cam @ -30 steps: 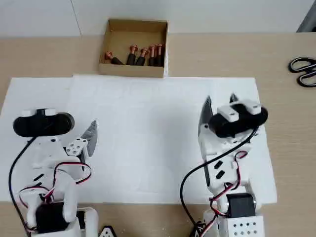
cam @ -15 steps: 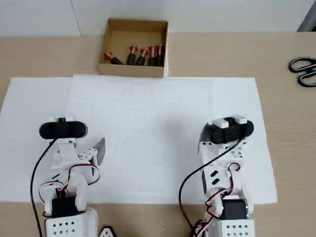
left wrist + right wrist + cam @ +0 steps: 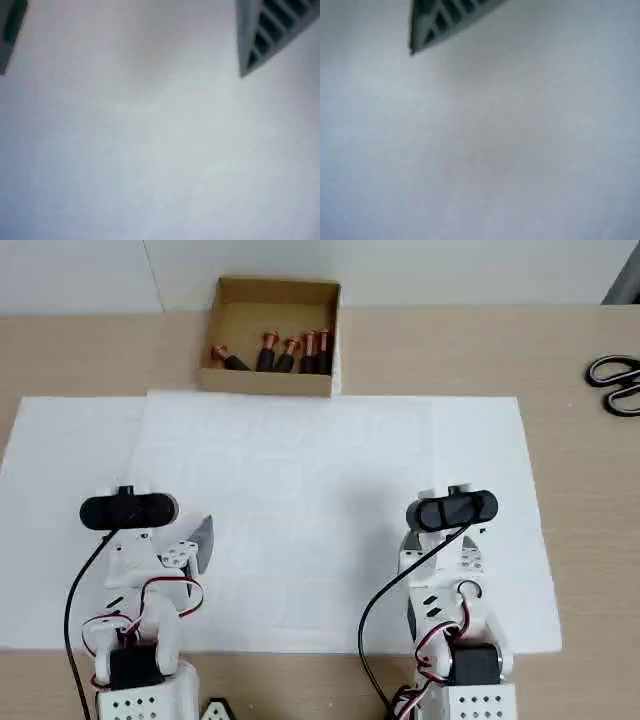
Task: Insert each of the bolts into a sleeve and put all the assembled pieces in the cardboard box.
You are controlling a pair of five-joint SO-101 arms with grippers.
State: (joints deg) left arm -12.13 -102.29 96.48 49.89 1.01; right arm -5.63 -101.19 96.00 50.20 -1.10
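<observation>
The cardboard box (image 3: 228,295) stands at the back of the table, left of centre. Inside it lie several assembled pieces (image 3: 285,352), dark sleeves with copper bolt heads. Both arms are folded back at the table's front edge, far from the box. My left gripper (image 3: 197,543) hangs low over the white paper; in the left wrist view its fingers (image 3: 265,35) stand wide apart with only paper between them (image 3: 122,72). My right gripper (image 3: 408,538) is tucked under its camera; one ribbed finger (image 3: 445,25) shows over bare paper, nothing touching it.
White paper sheets (image 3: 300,490) cover the middle of the wooden table (image 3: 480,350). Black-handled scissors (image 3: 615,383) lie at the far right edge.
Both arms have drawn back toward the front edge and folded down. The right gripper, raised over the paper a second ago, is now tucked under its camera.
</observation>
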